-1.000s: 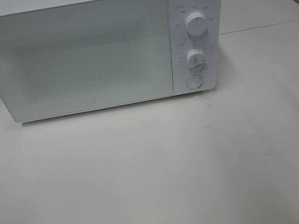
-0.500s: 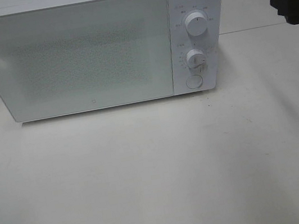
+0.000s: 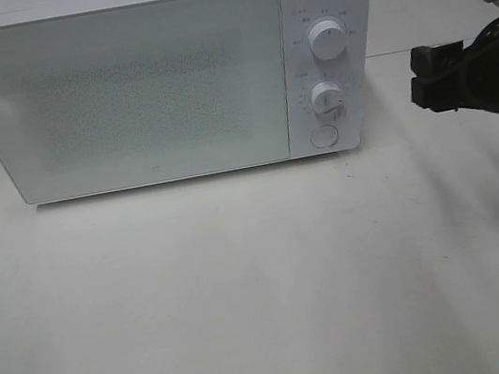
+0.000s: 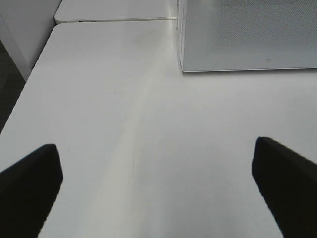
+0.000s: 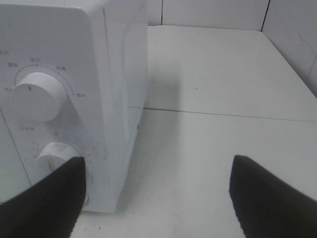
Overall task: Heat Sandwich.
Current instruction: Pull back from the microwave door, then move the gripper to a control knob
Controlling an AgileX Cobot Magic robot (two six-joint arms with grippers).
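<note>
A white microwave (image 3: 121,93) stands at the back of the white table, its door shut. The sandwich is out of view in every frame. My right gripper (image 3: 422,79) is open and empty, hovering to the right of the microwave's control panel. In the right wrist view (image 5: 156,198) its two dark fingers frame the microwave's corner (image 5: 99,74), with the upper knob (image 5: 37,96) and lower knob (image 5: 57,156) close by. My left gripper (image 4: 158,191) is open and empty over bare table, with the microwave's front corner (image 4: 247,34) beyond it. It does not show in the high view.
The control panel has an upper knob (image 3: 328,42), a lower knob (image 3: 326,97) and a round button (image 3: 322,136). White table (image 3: 247,292) spreads in front of the microwave. The table's edge (image 4: 25,89) runs beside the left gripper.
My right gripper has come into the high view from the right edge and moved down and left, closer to the microwave's control panel. The microwave has not moved.
</note>
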